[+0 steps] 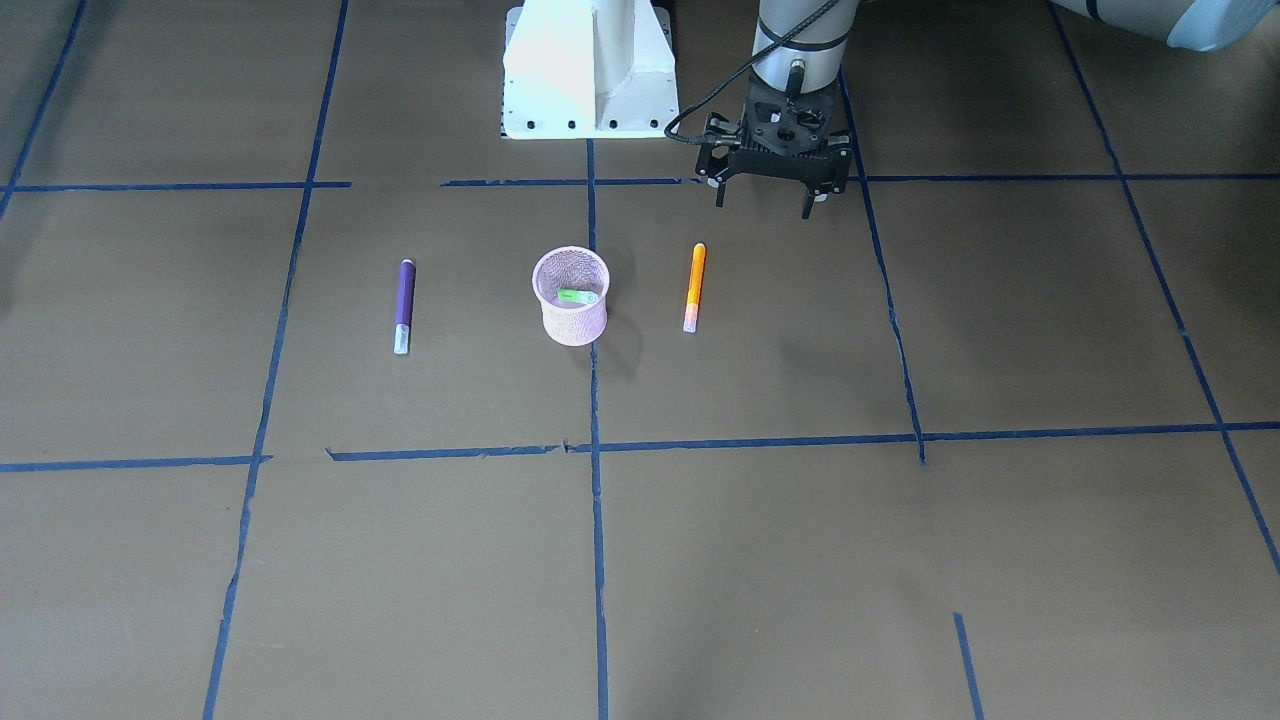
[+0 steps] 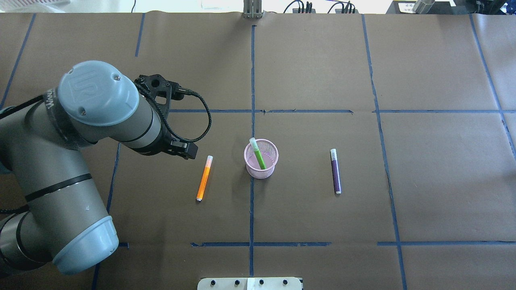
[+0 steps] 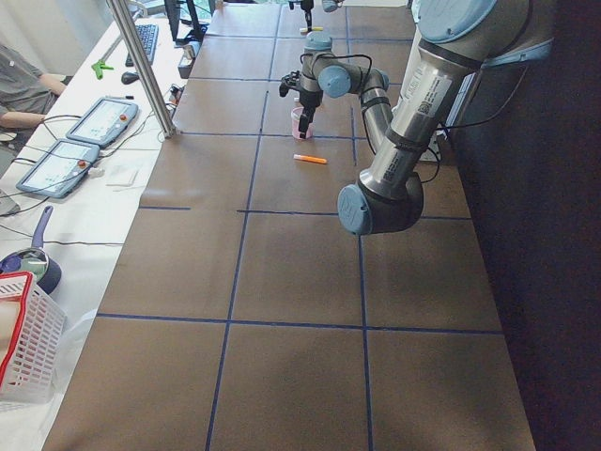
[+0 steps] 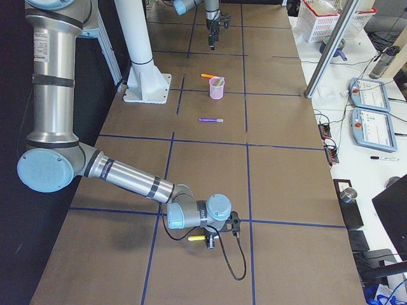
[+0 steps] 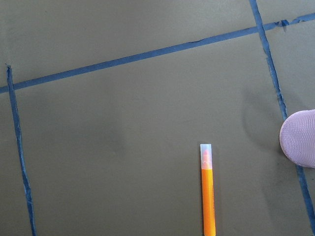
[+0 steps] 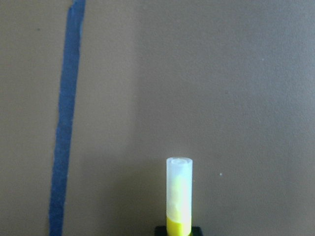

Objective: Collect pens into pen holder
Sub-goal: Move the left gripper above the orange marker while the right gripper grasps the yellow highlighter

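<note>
The pink mesh pen holder (image 2: pixel 262 172) stands mid-table, with the green pen (image 2: pixel 258 155) leaning inside it. The holder also shows in the front view (image 1: pixel 572 322). The orange pen (image 2: pixel 204 178) lies flat on the holder's left and the purple pen (image 2: pixel 335 171) on its right. My left gripper (image 1: pixel 764 205) is open and empty, raised above the table, back and to the side of the orange pen (image 1: pixel 695 285). The left wrist view shows the orange pen (image 5: pixel 208 196) below. My right gripper (image 4: pixel 212 241) is far off, low at the table, shut on a yellow pen (image 6: pixel 179 191).
The white robot base (image 1: pixel 590 70) stands at the table's near edge behind the holder. Blue tape lines (image 2: pixel 252 100) cross the brown paper. A side bench with tablets (image 4: pixel 369 95) and a basket (image 4: pixel 324 13) runs along the far edge.
</note>
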You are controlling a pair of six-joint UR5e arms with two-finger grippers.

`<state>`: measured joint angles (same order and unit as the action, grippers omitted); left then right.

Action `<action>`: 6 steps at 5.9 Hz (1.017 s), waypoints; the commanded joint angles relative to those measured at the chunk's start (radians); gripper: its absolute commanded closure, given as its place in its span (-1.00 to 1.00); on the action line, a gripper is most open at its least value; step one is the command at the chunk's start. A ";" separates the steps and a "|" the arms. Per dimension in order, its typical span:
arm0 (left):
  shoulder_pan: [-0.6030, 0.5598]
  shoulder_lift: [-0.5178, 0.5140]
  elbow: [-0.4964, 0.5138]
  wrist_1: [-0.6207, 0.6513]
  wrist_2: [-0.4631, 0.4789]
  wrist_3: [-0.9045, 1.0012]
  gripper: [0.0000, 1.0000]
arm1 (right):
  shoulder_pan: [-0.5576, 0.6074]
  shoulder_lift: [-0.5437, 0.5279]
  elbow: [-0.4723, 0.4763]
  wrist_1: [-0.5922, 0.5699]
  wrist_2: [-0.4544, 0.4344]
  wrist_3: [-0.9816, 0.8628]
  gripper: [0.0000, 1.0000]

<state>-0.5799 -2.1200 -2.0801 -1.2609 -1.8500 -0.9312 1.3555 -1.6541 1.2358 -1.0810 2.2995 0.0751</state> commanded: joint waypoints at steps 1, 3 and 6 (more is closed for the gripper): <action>0.000 0.000 0.000 0.000 0.000 0.000 -1.00 | 0.002 -0.003 0.051 0.016 0.008 0.002 1.00; -0.002 0.000 0.000 0.000 0.000 0.000 -1.00 | 0.002 -0.001 0.253 0.016 0.035 0.003 1.00; -0.005 0.000 -0.001 0.000 -0.002 -0.001 -1.00 | -0.010 0.019 0.465 0.041 0.052 0.079 1.00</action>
<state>-0.5827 -2.1200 -2.0812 -1.2617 -1.8504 -0.9308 1.3508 -1.6380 1.6372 -1.0456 2.3503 0.1129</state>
